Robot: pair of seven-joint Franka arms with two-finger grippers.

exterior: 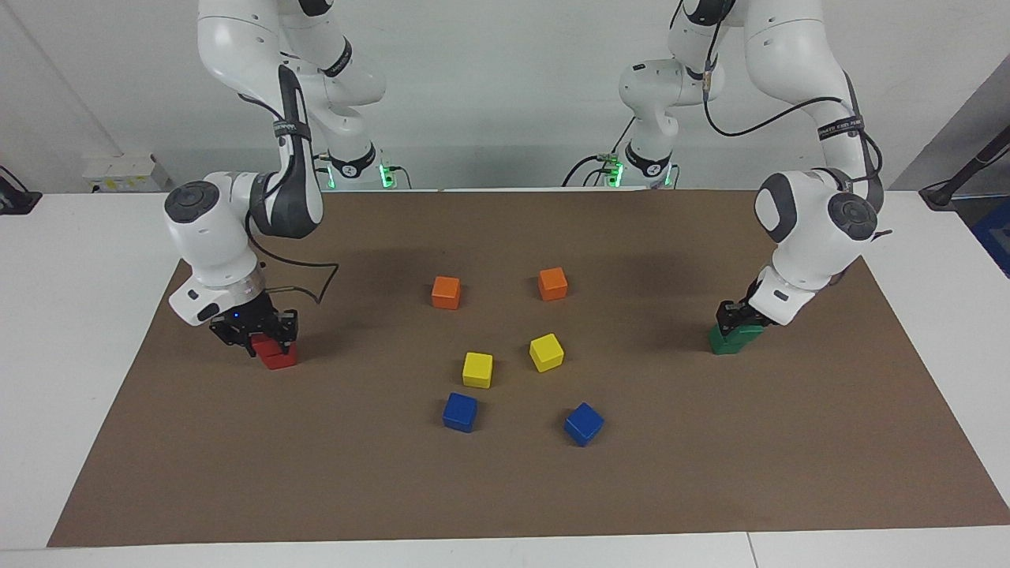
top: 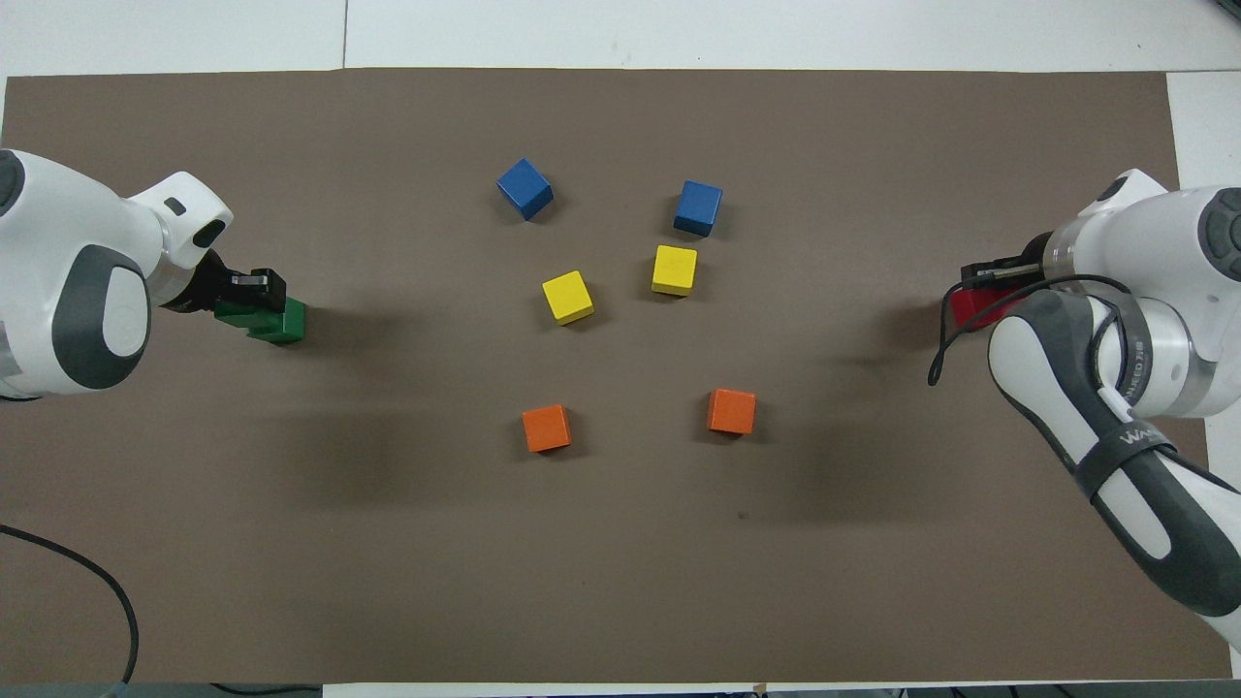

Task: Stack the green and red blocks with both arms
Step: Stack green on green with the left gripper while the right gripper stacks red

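Observation:
At the right arm's end of the brown mat, my right gripper (exterior: 259, 336) is shut on a red block (exterior: 263, 345). It holds that block partly over and just above the second red block (exterior: 281, 361), which rests on the mat. At the left arm's end, my left gripper (exterior: 737, 318) is shut on a green block (exterior: 750, 332). That block overlaps the top of the other green block (exterior: 721, 344) on the mat. In the overhead view the held green block (top: 233, 312) covers part of the resting one (top: 285, 327). Whether either held block touches the one below it is unclear.
Two orange cubes (exterior: 446, 292) (exterior: 552, 283), two yellow cubes (exterior: 477, 369) (exterior: 546, 352) and two blue cubes (exterior: 459, 412) (exterior: 583, 424) lie around the middle of the brown mat (exterior: 710, 473). White table shows past the mat's edges.

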